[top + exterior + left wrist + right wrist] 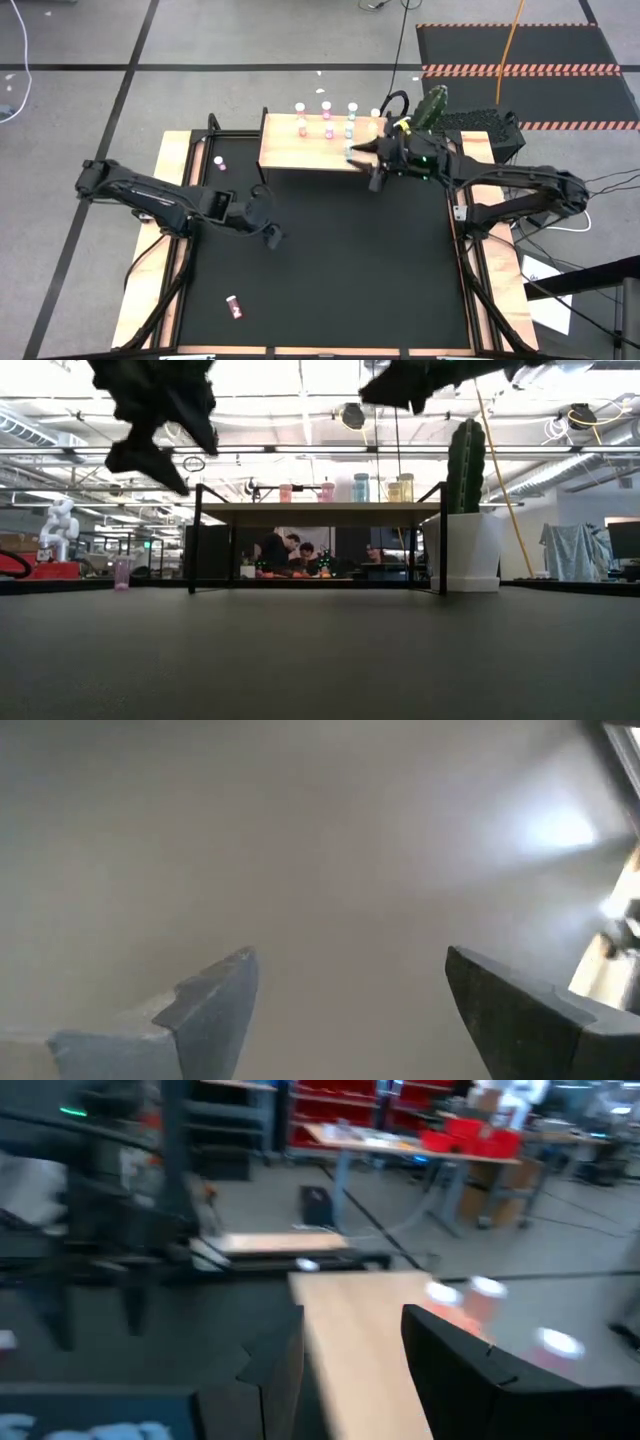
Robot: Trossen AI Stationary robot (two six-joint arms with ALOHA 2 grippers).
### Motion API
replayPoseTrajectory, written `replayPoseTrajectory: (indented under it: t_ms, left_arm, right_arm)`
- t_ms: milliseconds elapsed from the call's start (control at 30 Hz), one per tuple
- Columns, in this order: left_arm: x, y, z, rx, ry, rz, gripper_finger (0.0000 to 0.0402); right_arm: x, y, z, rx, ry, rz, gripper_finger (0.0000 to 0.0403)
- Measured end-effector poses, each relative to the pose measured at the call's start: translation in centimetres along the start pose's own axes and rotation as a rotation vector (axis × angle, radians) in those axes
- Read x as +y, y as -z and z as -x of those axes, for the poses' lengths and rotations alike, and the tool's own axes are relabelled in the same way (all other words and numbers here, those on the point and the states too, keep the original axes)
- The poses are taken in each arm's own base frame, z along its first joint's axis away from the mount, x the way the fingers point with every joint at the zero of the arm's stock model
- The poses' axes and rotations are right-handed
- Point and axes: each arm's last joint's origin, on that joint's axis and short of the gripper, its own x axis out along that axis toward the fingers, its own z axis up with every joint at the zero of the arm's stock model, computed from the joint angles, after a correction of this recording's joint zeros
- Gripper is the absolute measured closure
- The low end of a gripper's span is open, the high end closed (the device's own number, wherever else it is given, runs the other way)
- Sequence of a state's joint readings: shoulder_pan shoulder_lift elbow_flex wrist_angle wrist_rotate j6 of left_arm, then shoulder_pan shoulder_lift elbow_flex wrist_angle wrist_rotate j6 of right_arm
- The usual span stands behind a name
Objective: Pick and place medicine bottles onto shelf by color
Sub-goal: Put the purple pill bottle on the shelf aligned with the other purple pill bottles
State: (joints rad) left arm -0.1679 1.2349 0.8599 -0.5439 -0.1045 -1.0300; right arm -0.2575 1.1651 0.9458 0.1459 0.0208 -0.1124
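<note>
— Where do things stand with the bottles?

— Most already stand in short rows on the shelf (pixel 315 148), the light-wood board at the far edge of the worktop (pixel 330 270). One pink bottle (pixel 233 307) lies on its side near the front left corner, and another pink bottle (pixel 220 163) stands just left of the shelf.

— And the arms?

— The right tool (pixel 362 155) hovers at the shelf's right end, close to a teal bottle (pixel 349 131). From its wrist camera nothing shows between its fingers (pixel 470 1365), which stand a little apart, so I'd call it released. The left tool (pixel 272 236) hangs over the bare middle of the mat, jaws spread wide, grasping nothing.

— How would those bottles handle?

— My guess: very light, rigid plastic, smooth-sided and easy to tip. The lying one could roll away if nudged. I'd pinch across the body just below the white cap, and gently.

— Anything risky?

— The rows stand close together, so a careless tool at the shelf could topple neighbours.
</note>
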Motion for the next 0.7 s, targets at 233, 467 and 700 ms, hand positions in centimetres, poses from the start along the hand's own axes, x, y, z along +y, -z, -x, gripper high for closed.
replayPoseTrajectory:
  t_ms: [233,467,700]
  left_arm:
    - [-0.2,2.2,3.4,0.052,0.056,-0.065,0.0080]
    - [-0.4,5.7,3.3,0.218,-0.017,-0.191,0.0080]
    - [0.4,9.5,4.2,0.506,-0.212,0.107,0.0080]
  right_arm:
    - [6.6,-1.0,0.5,-0.090,-0.234,-0.014,0.0238]
    - [13.7,0.2,-0.8,-0.130,-0.264,-0.037,0.0238]
    - [18.3,2.2,-1.8,-0.054,-0.178,-0.156,0.0238]
